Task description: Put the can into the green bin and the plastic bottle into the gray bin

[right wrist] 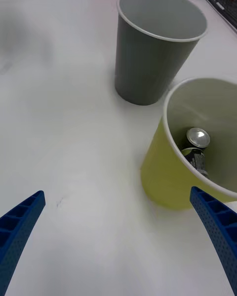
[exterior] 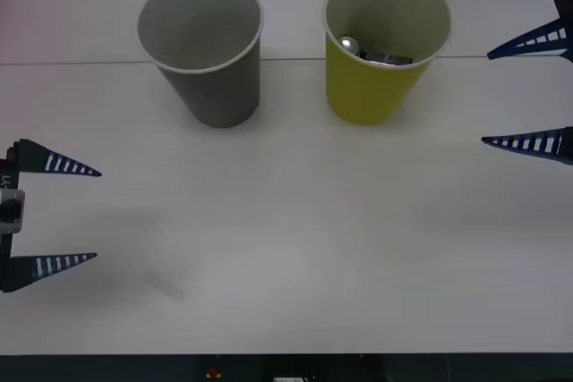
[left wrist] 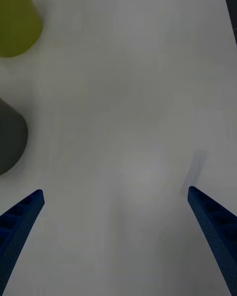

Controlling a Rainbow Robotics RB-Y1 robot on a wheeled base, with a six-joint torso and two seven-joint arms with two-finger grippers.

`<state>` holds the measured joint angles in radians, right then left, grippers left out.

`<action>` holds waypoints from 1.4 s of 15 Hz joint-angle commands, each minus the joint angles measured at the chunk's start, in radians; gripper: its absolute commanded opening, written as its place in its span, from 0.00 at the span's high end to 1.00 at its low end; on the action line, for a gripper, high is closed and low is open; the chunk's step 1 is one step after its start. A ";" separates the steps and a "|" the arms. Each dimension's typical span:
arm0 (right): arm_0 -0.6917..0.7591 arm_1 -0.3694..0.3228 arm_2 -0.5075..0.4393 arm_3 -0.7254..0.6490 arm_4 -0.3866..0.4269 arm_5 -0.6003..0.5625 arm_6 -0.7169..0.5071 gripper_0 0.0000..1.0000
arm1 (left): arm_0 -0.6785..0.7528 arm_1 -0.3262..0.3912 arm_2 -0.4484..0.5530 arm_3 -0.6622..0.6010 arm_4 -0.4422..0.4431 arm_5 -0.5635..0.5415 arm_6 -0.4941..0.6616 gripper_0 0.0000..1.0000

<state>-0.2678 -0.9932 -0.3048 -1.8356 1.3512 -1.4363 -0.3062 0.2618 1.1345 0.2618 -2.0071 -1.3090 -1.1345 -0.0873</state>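
Upper right of the front frame, the can [exterior: 348,45] lies inside the green bin [exterior: 376,96]; the gray bin [exterior: 215,96] looks empty. Both the left gripper [exterior: 81,214] and right gripper [exterior: 501,96] gape, holding nothing (no bottle visible), so that half needs a bottle located first.

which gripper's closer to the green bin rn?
Right. The right gripper hangs open just off the green bin on the robot's right. The left gripper sits open at the table's left edge, nearer the robot, past the gray bin.

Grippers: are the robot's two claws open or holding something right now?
Left gripper: open, holding nothing, at the table's left side.
Right gripper: open, holding nothing, beside the green bin.
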 commanded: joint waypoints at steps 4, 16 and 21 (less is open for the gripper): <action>0.125 0.053 -0.027 -0.004 -0.007 -0.012 0.125 0.00 | 0.000 0.000 0.000 0.000 0.000 0.000 0.000 0.00; 0.265 0.126 -0.068 -0.031 -0.030 -0.044 0.177 0.00 | 0.000 0.000 0.000 0.000 0.000 0.000 0.000 0.00; 0.279 0.125 -0.074 -0.030 -0.030 -0.044 0.171 0.00 | 0.000 0.000 0.000 0.000 0.000 0.000 0.000 0.00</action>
<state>0.0107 -0.8673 -0.3777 -1.8658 1.3207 -1.4801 -0.1312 0.2618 1.1345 0.2618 -2.0071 -1.3090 -1.1345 -0.0873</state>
